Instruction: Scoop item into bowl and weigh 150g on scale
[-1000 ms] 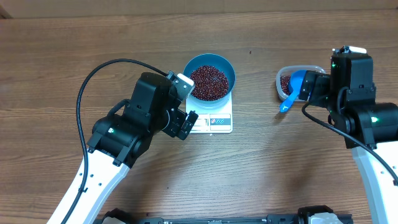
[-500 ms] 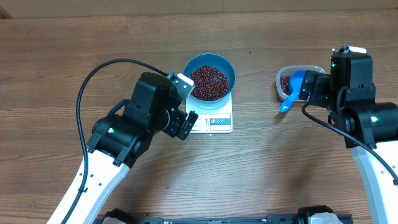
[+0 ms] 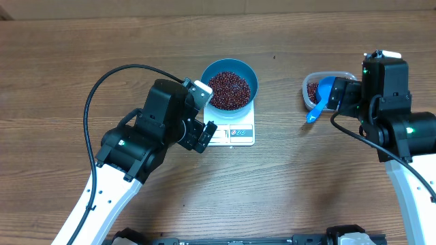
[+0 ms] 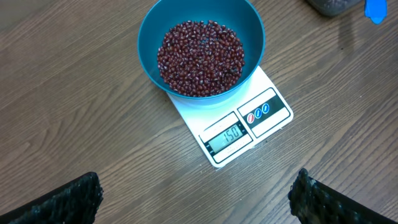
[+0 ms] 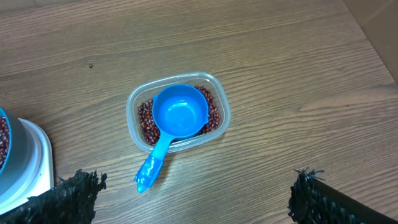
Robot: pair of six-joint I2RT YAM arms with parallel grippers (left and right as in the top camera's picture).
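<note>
Dark red-brown beans (image 4: 200, 59), bright blue bowl (image 4: 148, 38), white scale (image 4: 241, 133), blue scoop (image 5: 180, 115), brown wood-grain table (image 4: 74, 124)

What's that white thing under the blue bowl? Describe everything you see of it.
A small, flat, white kitchen scale, plastic-looking, with rounded corners, lying on the wooden table. The blue bowl of beans sits on it. Its bare front strip has a display reading 150 and red and blue marks.

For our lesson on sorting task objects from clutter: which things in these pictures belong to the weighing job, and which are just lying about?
Belong to the job: beans, blue bowl, white scale, blue scoop, clear tub.
Just lying about: no loose item visible; only the wooden table and the left arm's black cable.
</note>
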